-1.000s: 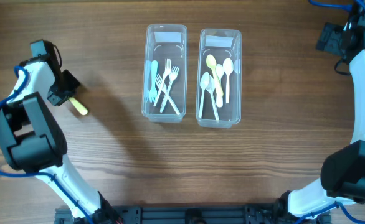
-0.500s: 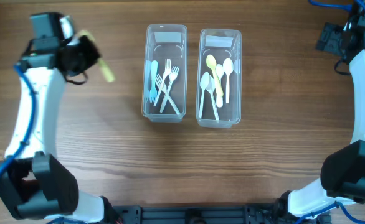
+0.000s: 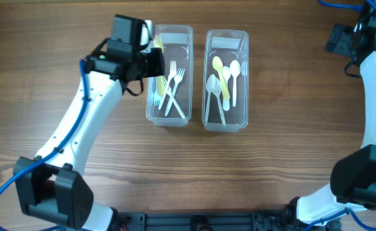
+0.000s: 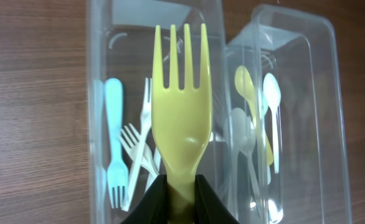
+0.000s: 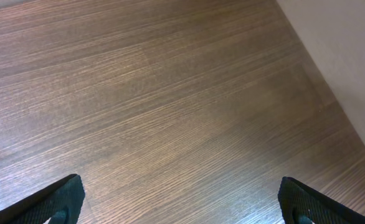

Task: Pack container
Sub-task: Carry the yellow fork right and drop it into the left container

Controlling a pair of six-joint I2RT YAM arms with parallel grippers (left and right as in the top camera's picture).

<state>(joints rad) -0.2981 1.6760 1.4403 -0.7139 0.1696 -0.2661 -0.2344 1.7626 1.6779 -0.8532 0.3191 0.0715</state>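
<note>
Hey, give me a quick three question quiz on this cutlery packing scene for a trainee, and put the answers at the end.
1. True or false: the left end effector is empty.
2. The yellow fork hangs over what? A: the fork container. B: a plate. C: a cup.
3. Fill in: the right end effector is ____, with only the wooden table under it.
Key: 1 false, it grips the yellow fork. 2 A. 3 open.

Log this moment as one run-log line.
left gripper: shut on yellow fork | fork: over fork container | right gripper: open, over table
</note>
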